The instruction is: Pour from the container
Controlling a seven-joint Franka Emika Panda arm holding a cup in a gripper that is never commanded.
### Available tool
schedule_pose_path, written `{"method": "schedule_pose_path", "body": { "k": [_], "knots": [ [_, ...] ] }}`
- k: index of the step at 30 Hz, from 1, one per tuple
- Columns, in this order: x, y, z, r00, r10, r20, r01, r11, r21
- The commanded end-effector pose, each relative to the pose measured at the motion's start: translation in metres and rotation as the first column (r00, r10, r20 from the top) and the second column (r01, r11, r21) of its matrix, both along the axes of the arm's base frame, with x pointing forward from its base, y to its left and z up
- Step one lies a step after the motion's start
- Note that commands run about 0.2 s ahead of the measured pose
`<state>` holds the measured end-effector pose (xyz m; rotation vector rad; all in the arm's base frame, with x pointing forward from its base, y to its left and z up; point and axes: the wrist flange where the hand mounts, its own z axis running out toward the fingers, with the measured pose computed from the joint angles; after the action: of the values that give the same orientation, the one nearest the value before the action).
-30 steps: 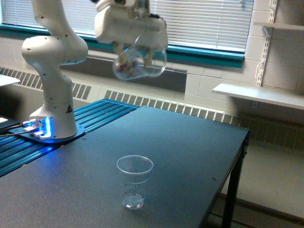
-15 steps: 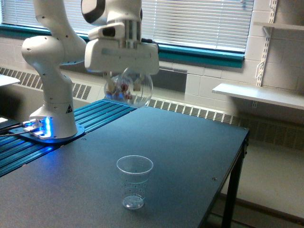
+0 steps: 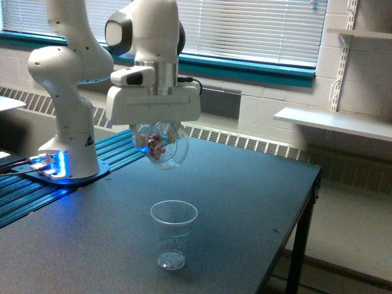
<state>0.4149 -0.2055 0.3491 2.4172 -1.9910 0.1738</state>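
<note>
- Behind the dark table a window with blinds is seen.
- A clear cup with small coloured pieces inside is held tilted under the gripper, above and slightly behind the marked cup.
- The fingers are pressed on the cup; it hangs in the air and moves with the gripper.
- The rim should be brought over the marked cup first, then tipped slowly, so that no pieces are spilled.
</note>
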Motion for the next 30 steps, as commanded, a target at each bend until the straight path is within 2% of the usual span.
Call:
{"method": "schedule_pose_path", "body": {
  "k": [1, 11, 17, 22, 30],
  "knots": [
    [0.0, -0.002, -0.008, 1.0, 0.002, -0.015, -0.002, 1.0, 0.03],
    [0.004, 0.0, -0.02, 0.998, -0.015, -0.053, 0.019, 0.997, 0.074],
    [0.008, 0.004, -0.031, 0.992, -0.018, -0.123, 0.029, 0.996, 0.09],
    [0.015, 0.007, -0.038, 0.988, -0.016, -0.156, 0.034, 0.993, 0.111],
    [0.02, 0.005, -0.041, 0.985, -0.043, -0.169, 0.067, 0.988, 0.138]
  ]
}}
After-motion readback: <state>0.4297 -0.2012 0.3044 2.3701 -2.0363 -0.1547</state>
